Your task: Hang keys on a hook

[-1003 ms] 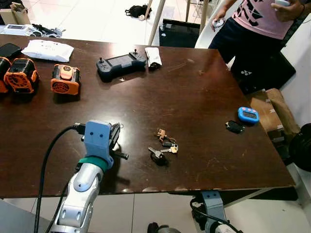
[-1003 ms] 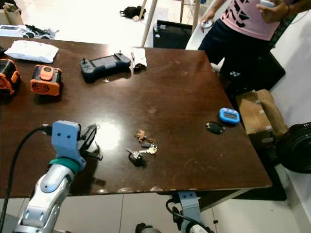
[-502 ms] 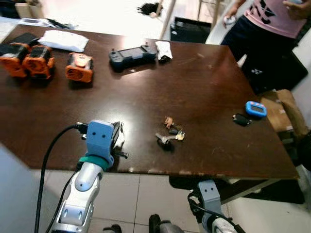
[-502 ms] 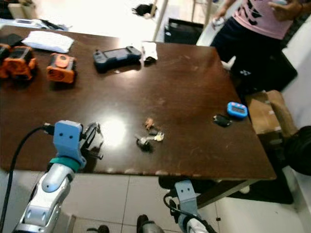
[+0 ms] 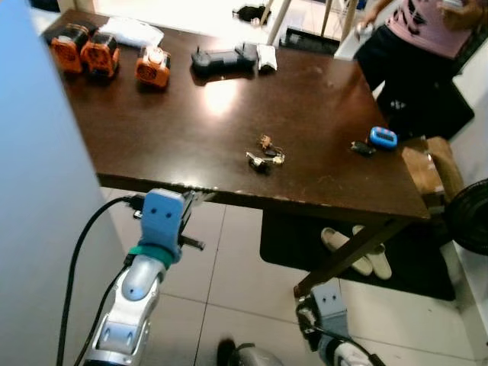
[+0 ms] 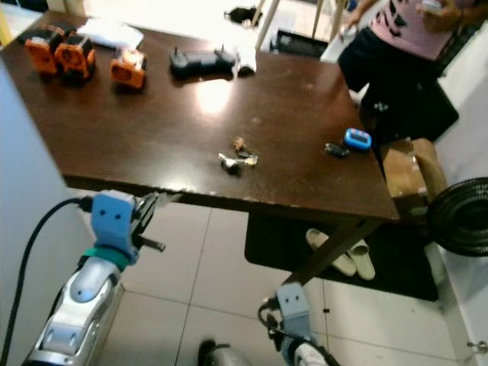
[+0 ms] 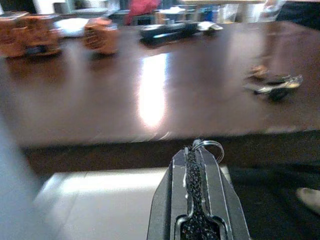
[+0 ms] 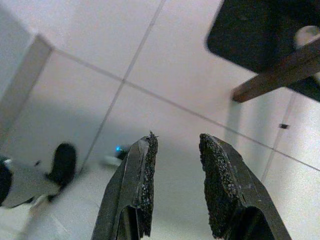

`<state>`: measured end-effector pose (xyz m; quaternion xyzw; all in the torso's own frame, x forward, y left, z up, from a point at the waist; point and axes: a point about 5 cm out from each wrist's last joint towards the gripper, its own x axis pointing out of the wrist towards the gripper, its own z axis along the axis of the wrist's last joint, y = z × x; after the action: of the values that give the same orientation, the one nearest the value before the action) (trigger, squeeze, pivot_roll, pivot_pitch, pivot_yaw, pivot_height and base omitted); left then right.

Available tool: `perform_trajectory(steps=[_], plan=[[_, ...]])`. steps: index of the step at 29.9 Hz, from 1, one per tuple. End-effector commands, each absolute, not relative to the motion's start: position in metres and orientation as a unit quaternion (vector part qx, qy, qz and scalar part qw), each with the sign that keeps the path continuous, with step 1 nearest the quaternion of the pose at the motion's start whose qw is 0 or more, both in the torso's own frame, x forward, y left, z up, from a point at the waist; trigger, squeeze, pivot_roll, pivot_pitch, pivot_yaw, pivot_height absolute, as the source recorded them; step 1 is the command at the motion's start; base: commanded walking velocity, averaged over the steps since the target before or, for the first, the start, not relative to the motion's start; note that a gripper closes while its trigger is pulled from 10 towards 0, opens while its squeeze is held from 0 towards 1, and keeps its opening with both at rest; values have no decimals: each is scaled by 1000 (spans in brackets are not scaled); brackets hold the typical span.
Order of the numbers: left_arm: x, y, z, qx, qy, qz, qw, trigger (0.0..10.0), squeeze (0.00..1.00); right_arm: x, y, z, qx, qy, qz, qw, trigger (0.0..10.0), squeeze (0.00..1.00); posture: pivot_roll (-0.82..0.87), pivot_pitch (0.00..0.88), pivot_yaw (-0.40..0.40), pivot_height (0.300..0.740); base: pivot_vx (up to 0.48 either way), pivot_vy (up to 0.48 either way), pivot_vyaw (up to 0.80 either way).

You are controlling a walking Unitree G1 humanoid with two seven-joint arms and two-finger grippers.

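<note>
Left tool: black padded fingers pressed together, a small silver key ring pinched at their tips. The tool sits off the near edge of the dark brown wooden table, just beside and slightly above that edge, pointing back across the tabletop.

No hook can be made out. A pale grey-blue wall panel stands on the robot's left, close to the left arm; judgement: the hook probably lies that way, so the next move would be a turn to the left, not a reach across the table. Left arm is the working arm.

Count, left to right on the table:
- three orange and black blocky devices
- one white flat packet
- one black handheld controller with screen
- one loose bunch of keys with brown fob, mid-table, well apart from the left tool
- one black car key fob
- one blue oval timer

Right tool: hangs low over the pale tiled floor, fingers narrowly apart, empty.

One person in a pink shirt at the far right corner.
</note>
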<state>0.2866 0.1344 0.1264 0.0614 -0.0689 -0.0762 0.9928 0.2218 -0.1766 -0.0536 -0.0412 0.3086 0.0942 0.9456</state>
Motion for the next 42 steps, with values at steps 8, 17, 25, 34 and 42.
perform_trajectory(steps=[8, 17, 25, 34, 42], plan=[[282, 125, 116, 71, -44, -101, 991, 10000, 0, 216, -182, -57, -53, 320, 105, 940, 10000, 0, -48, 71, -68, 740, 0, 0, 789], [282, 123, 115, 73, -43, -107, 991, 10000, 0, 216, -181, -57, -52, 320, 106, 940, 10000, 0, -49, 65, -67, 740, 0, 0, 800], [280, 125, 99, 107, -7, -122, 987, 10000, 0, 214, -183, -58, -54, 325, 105, 938, 10000, 0, -48, 65, -64, 740, 0, 0, 800], [239, 139, 22, 219, 139, -256, 931, 10000, 0, 203, -187, -65, -59, 345, 100, 931, 10000, 0, -45, 73, -61, 740, 0, 0, 800], [199, 169, -29, 231, 279, -294, 884, 10000, 0, 199, -190, -66, -62, 351, 95, 929, 10000, 0, -46, 76, -57, 740, 0, 0, 800]])
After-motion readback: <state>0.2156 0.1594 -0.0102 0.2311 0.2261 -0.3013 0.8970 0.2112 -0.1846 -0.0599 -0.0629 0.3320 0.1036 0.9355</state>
